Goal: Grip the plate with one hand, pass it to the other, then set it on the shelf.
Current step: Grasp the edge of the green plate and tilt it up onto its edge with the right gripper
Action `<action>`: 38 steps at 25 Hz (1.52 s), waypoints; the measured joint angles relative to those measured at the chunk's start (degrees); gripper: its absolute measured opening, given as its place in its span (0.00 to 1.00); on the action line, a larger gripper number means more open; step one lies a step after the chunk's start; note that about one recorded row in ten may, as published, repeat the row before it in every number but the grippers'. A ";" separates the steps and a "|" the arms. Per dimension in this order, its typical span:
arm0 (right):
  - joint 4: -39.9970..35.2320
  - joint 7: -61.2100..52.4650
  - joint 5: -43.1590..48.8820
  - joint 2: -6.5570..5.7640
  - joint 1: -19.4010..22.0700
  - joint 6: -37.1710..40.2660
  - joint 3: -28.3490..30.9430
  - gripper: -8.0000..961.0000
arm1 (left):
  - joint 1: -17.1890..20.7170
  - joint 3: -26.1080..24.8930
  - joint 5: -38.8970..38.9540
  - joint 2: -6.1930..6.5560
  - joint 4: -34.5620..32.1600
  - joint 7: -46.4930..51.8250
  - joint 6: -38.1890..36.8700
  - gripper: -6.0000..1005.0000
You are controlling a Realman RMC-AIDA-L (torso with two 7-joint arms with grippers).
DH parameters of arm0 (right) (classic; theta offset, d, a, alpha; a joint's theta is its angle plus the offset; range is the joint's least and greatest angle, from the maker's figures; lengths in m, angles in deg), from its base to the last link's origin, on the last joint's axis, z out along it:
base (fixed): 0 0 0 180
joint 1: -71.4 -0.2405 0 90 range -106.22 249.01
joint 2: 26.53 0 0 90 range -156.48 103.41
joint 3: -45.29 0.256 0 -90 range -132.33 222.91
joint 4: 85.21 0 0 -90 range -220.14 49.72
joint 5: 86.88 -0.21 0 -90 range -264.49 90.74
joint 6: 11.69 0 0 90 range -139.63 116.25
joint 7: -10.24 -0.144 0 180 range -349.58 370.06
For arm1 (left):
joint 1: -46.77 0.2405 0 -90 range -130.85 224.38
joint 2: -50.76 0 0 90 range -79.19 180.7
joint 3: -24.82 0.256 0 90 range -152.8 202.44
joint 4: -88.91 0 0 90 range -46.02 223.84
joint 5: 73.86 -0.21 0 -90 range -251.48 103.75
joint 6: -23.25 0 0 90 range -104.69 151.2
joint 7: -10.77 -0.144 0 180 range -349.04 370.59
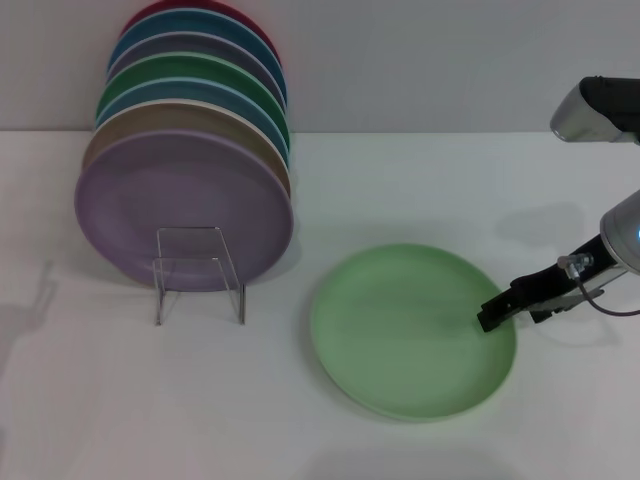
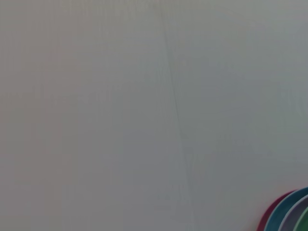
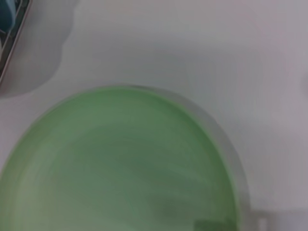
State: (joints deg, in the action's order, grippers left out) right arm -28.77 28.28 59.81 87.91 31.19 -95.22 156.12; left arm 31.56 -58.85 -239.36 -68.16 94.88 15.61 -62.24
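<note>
The first step, gripping the plate (image 1: 410,330), looks to be in hand: the pale green plate lies flat on the white worktop (image 1: 420,200), and the right hand (image 1: 497,314) reaches in from the plate's three o'clock side, its black tip right at that rim. Its fingers are apart, not clamped on the rim; the right wrist view shows only the plate's surface and edge. The left hand is not in view; its wrist camera looks at a bare wall and a sliver of coloured rims. Next, I judge, the right hand must pinch the rim firmly and lift, since a flat plate offers little edge to grasp, then carry it toward nine o'clock for the pass. The shelf (image 1: 198,272), a small wire rack, stands well apart at the plate's nine to ten o'clock. A row of upright plates (image 1: 185,130) fills the space behind it, the lilac plate (image 1: 150,200) foremost, so only the front loops look free.
</note>
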 joint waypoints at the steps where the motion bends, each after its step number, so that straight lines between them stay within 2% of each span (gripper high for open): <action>1: -0.06 0.00 0.00 0.00 -0.06 0.08 -0.05 0.73 | 0.01 0.00 0.00 0.00 0.00 0.00 -0.01 0.77; 9: -1.06 0.09 0.00 0.00 -0.69 0.13 -2.25 0.71 | 0.08 0.00 0.00 0.00 0.00 -0.01 -0.10 0.77; 14: -1.16 0.11 0.00 -0.05 -0.77 0.12 -2.48 0.47 | 0.09 0.00 0.01 0.00 0.00 -0.01 -0.12 0.77; 38: -1.34 0.19 2.08 0.00 -1.18 0.94 -3.00 0.36 | 0.18 0.08 0.00 0.00 0.00 -0.01 -0.90 0.76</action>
State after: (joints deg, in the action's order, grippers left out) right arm -30.11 28.47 61.89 87.90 30.00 -94.28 153.13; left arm 31.74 -58.77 -239.36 -68.16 94.88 15.60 -63.14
